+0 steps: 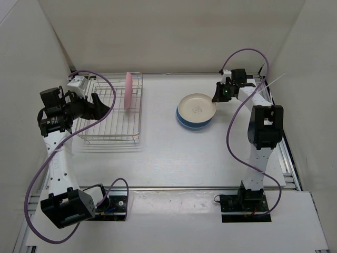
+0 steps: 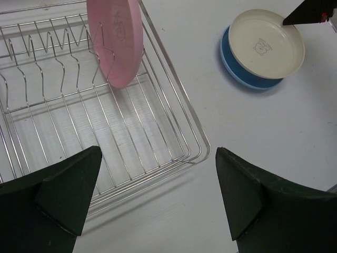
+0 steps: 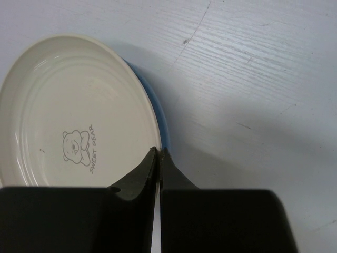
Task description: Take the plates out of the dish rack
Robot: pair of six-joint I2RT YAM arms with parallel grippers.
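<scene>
Plates: three in all, one in the rack, one out on the surface and one in my right gripper.

Far left: my left gripper (image 1: 100,107) hangs over the left side of the dish rack (image 1: 108,138), jaws spread wide, nothing between them. Its wrist view shows bare wires and the rack's corner below the fingers.

Pink plate (image 1: 128,90): stands on edge among the tines along the rack's right side, toward the far end. It is the only plate in the rack and is well apart from my left gripper.

Right of the rack: a bare stretch of surface (image 1: 158,158), then the other two plates. The cream plate (image 1: 196,107) is held face up by my right gripper, just over the light blue plate (image 1: 190,123), whose rim shows along the near side.

Far right: my right gripper (image 1: 218,95) sits at the cream plate's right edge, jaws pressed together, pinching its rim. The tips are closed on the cream rim, one on each side.

Judgement: one plate is unloaded, and setting the cream one down on it is the step in hand. That job falls to my right arm; fetching the pink one comes next, with my left.

- Reach across the rack to the plate.
- Set the spread jaws astride its upper rim, one finger on each face.
- Close and lift straight up, clear of the tines.
- Swing right toward the stack.

My right gripper should set the cream plate down and back off first, so the stack is free to receive it.
</scene>
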